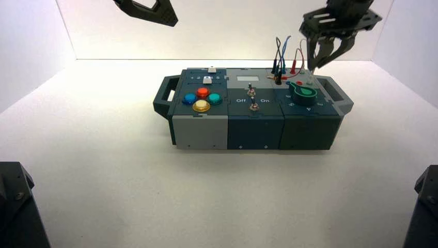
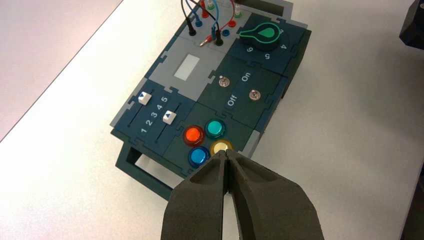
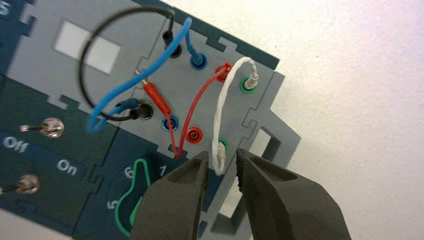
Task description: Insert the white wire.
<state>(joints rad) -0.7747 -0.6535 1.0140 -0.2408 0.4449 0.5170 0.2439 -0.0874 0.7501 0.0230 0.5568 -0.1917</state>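
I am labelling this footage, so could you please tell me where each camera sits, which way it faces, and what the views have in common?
High view: above and behind the arms, looking down at the box; the left gripper hangs raised at top left, the right gripper over the wire corner.
Left wrist view: on the left arm, looking down past its shut left gripper at the buttons.
Right wrist view: on the right arm, close above the sockets; the open right gripper straddles the white wire.
Shared: all three show the green knob and the toggle switches.

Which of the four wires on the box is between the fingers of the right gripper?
The white wire, arching between the two green sockets. Its near plug sits between the open fingers of the right gripper; the red wire, blue wire and black wire lie farther away.
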